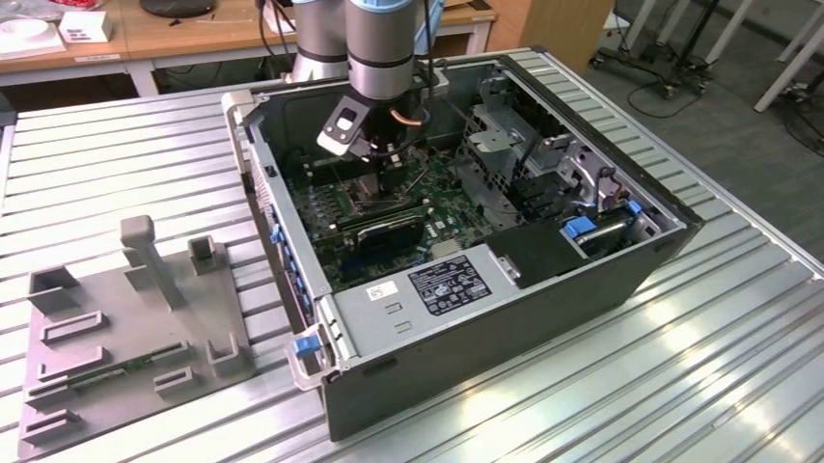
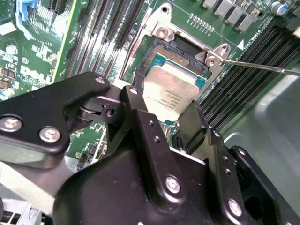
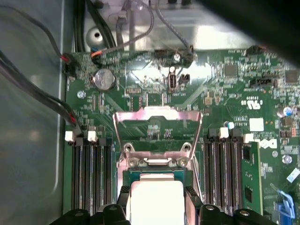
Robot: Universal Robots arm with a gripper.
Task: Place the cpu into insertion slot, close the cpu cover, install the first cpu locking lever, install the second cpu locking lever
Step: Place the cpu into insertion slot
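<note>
One arm reaches down into the open computer case (image 1: 541,309) at the upper middle of the exterior view, its gripper (image 1: 373,181) low over the green circuit board (image 1: 438,203). A grey fixture plate (image 1: 129,333) lies on the ribbed table (image 1: 696,367) at the exterior view's left, well apart from the case.

In the second wrist view the claw pinches the cpu (image 2: 172,89) by two opposite edges. The chip is held over the insertion slot (image 2: 161,50), not yet seated. Judged from here, the placing step is in hand: bring the chip flat and square to the slot rim, and apply no downward force. A thin locking lever (image 2: 262,66) juts out just beside one slot corner, apart from the claw.

In the first wrist view the cpu cover (image 3: 157,123) stands raised beyond the chip, not yet closed. Memory slots (image 3: 91,178) flank the insertion slot closely on both sides, leaving the claw little room.
</note>
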